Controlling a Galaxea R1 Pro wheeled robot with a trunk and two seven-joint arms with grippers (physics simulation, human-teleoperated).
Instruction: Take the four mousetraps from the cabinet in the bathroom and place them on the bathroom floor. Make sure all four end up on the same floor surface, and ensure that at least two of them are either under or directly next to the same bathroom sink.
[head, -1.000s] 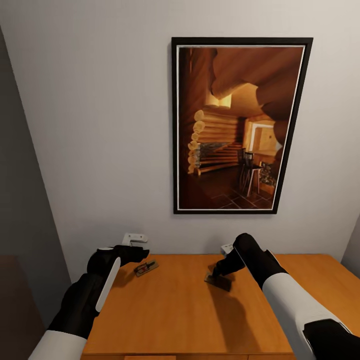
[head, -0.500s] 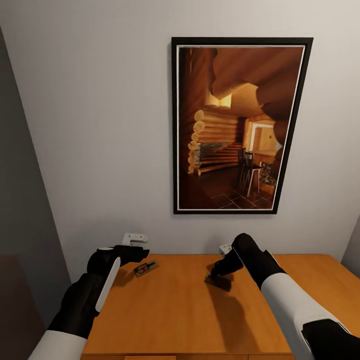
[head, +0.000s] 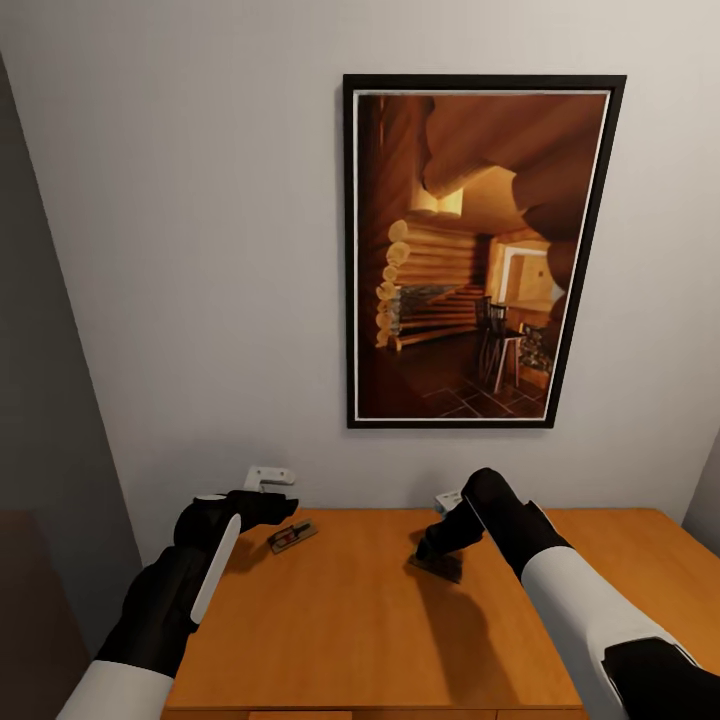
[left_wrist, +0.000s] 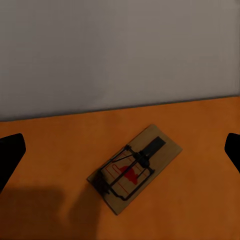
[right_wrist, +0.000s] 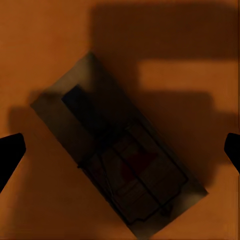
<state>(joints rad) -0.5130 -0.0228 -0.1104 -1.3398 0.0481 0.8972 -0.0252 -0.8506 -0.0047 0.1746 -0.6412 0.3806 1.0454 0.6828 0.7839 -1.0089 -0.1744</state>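
**Closing on two mousetraps at the cabinet top**

Seen from the head view, the left hand hovers beside one mousetrap near the back edge of the cabinet, which serves here as the table. The right hand hangs directly over a second mousetrap, under the framed picture on the wall.

In the left wrist view, the fingers stand wide apart with the trap lying skewed between and ahead of them, untouched. A good grasp probably calls for turning the wrist so the pads meet the slab's long edges.

In the right wrist view, the fingers are likewise spread, empty, with the trap diagonal beneath them in shadow. Here too, squaring up first, then lowering until the tips reach wood, looks wise; the slab is thin and may slip.
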